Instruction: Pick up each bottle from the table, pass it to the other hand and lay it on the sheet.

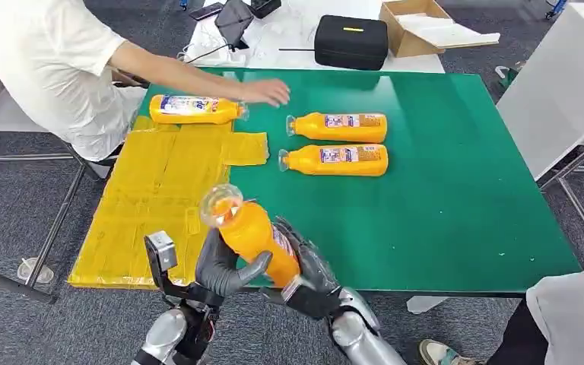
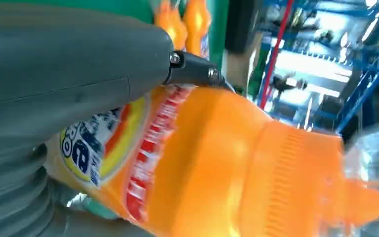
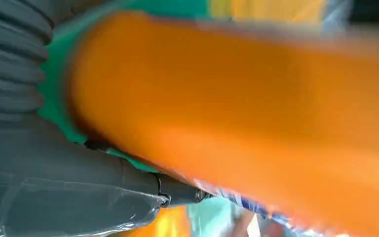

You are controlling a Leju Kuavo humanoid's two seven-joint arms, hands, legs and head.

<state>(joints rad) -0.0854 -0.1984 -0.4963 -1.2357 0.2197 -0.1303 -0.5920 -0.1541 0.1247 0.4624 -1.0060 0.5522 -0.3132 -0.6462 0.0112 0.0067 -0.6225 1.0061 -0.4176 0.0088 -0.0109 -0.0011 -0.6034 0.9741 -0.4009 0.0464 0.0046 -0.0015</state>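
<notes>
Gripping the same orange bottle [image 1: 252, 232] from both sides: my left hand [image 1: 224, 266] wraps its lower body from the left, and my right hand [image 1: 312, 270] clasps it from the right, near the base. Bottle is tilted, clear cap end up and toward the far left, held above the near edge of the green bench [image 1: 456, 198]. Left wrist view shows the thumb [image 2: 79, 64] lying over the label; right wrist view is blurred, bottle body against the grey thumb. Just left of the hands, the yellow sheet [image 1: 152, 205] covers the bench's left side. One bottle [image 1: 196, 109] lies at the sheet's far end, a person's hand [image 1: 268, 91] beside its cap. Two more bottles [image 1: 338, 127] [image 1: 334, 160] lie side by side on bare green, mid-bench. Black case [image 1: 351, 42] and cardboard box [image 1: 418, 26] sit beyond the far edge.
</notes>
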